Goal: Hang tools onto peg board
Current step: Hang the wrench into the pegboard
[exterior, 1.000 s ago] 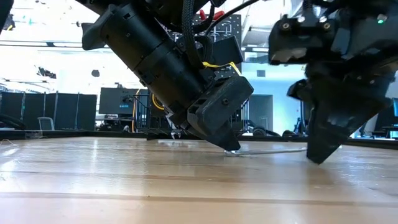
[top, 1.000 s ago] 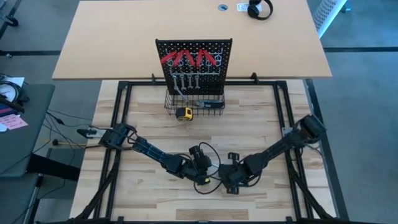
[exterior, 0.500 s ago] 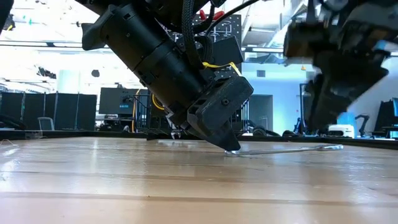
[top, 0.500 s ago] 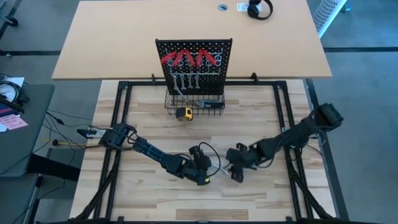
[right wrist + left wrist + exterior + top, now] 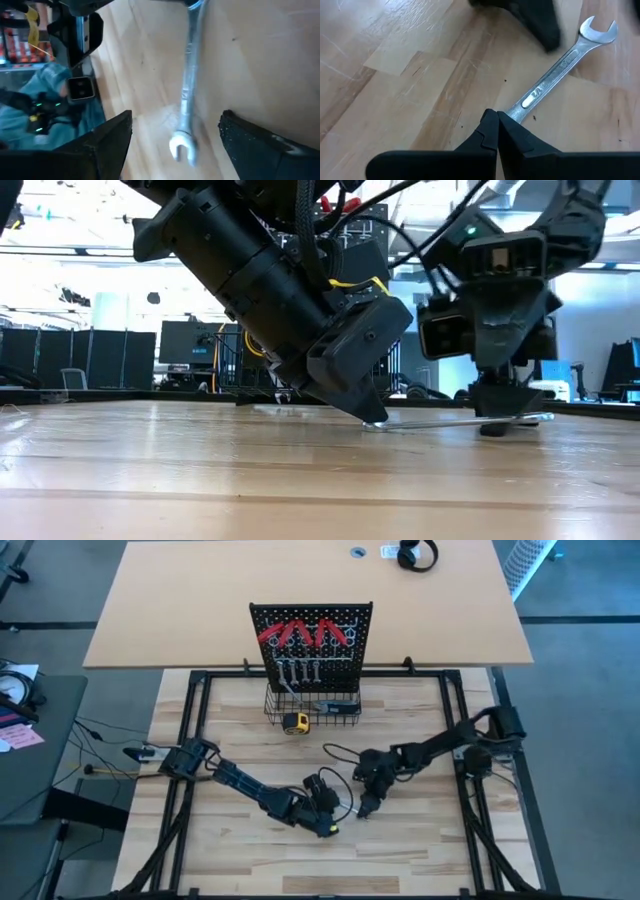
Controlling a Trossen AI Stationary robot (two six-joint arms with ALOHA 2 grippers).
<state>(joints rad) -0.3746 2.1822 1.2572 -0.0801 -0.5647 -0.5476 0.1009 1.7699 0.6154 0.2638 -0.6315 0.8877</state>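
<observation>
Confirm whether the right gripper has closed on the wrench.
No. In the right wrist view the right gripper stands open, its fingers apart on either side of the wrench, which lies flat on the table.

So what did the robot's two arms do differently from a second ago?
The right gripper swung in toward the slim silver wrench lying on the wooden table and opened over its free end. The left gripper stayed shut on the other end.

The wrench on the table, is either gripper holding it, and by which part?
The left gripper is shut on one end of the wrench, pinning that end at the table. The right gripper is open around the wrench's open-jaw end, not gripping.
</observation>
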